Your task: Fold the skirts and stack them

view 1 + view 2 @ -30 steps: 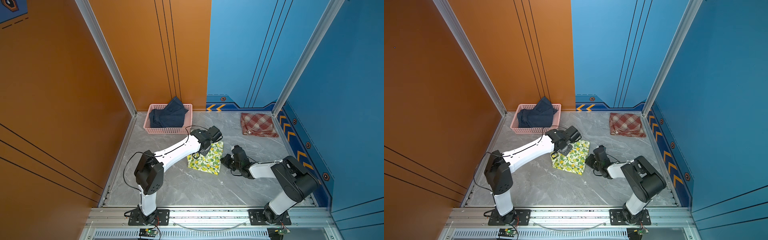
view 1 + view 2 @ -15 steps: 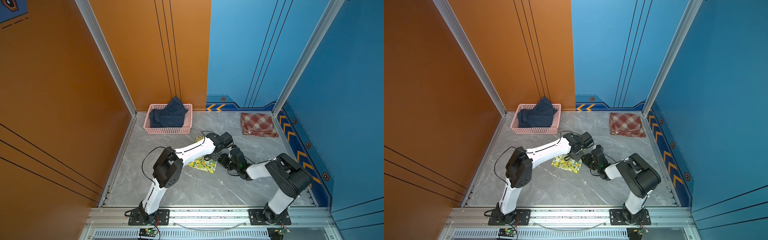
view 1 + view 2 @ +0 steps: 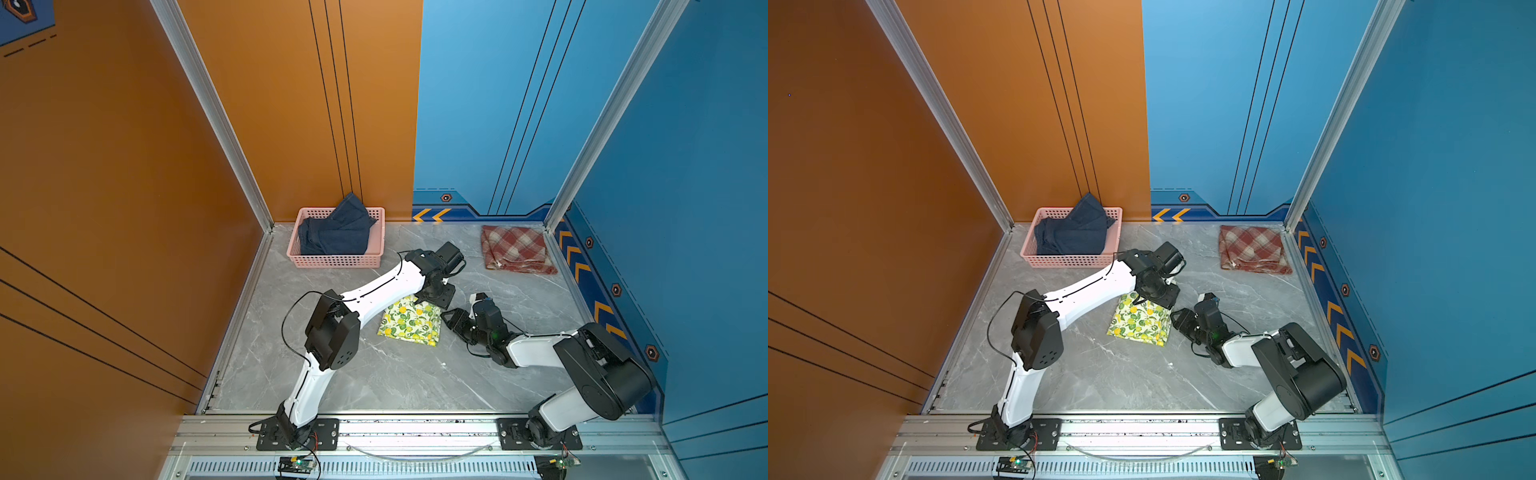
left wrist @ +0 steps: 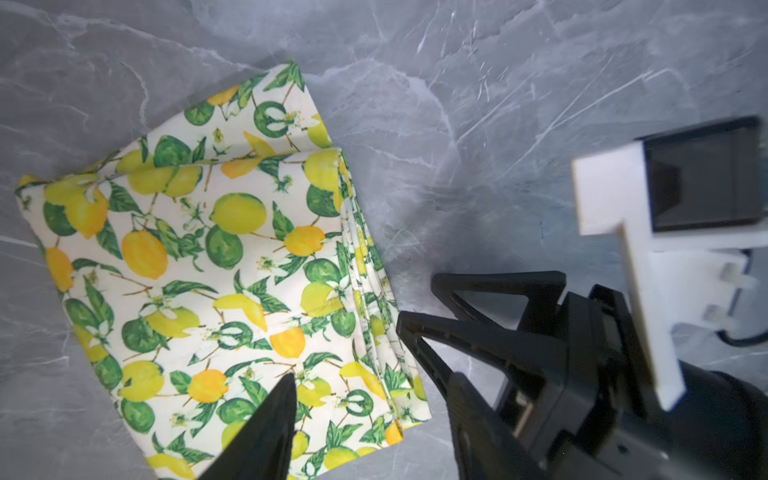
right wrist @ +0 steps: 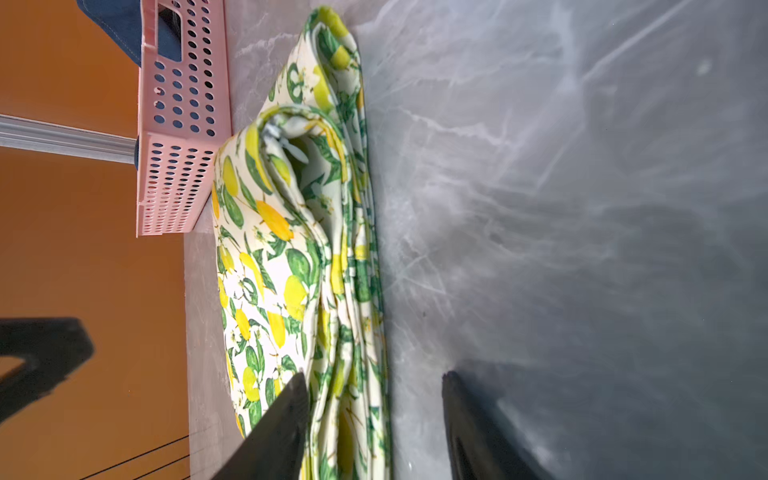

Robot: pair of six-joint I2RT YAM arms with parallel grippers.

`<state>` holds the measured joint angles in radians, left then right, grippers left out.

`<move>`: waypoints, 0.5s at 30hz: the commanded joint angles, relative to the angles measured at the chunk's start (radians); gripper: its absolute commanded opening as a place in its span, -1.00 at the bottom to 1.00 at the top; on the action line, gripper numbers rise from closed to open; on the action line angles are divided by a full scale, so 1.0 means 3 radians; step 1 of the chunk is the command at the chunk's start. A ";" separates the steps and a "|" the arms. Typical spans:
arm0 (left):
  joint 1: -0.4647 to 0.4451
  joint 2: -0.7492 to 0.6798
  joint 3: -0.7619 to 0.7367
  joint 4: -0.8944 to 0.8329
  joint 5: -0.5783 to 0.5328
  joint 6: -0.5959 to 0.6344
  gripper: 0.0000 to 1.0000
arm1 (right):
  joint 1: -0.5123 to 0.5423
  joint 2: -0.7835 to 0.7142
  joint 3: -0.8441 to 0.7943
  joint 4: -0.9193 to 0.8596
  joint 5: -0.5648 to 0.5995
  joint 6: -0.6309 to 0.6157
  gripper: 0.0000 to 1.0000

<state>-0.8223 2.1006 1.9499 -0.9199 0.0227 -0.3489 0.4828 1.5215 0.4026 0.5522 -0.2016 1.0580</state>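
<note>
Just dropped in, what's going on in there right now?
Both arms are at the lemon skirt, which lies folded in the middle of the table. The right end effector is open at its edge. The left end effector hangs over it, apparently open too, so neither grips it. The plaid skirt lies folded in the far right corner, and the denim skirt sits in the basket. Nothing is stacked yet.

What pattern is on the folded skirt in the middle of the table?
The skirt has yellow lemons and green leaves on white, clearest in the left wrist view.
</note>
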 commanded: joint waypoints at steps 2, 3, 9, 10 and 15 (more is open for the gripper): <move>0.0132 -0.0437 -0.0318 0.0112 0.0208 -0.0052 0.17 | -0.0070 -0.0122 -0.0064 -0.0785 0.0170 -0.0191 0.14; 0.0166 -0.0498 -0.0428 0.0140 0.0199 -0.0042 0.16 | -0.0078 -0.0149 -0.0031 -0.0854 0.0175 -0.0221 0.16; 0.0245 -0.0779 -0.1104 0.0341 0.0147 0.0052 0.10 | -0.0096 -0.0196 0.0158 -0.1115 0.0176 -0.0260 0.21; 0.0232 -0.0798 -0.1167 0.0346 0.0097 0.0058 0.11 | -0.0096 -0.0193 0.0171 -0.1106 0.0171 -0.0250 0.20; 0.0303 -0.0876 -0.1439 0.0451 -0.0035 0.0063 0.21 | -0.0048 -0.0036 0.0339 -0.1069 0.0088 -0.0254 0.29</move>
<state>-0.7444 1.8717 1.5486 -0.8150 0.0494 -0.3473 0.4633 1.4673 0.4767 0.3218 -0.1833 0.9997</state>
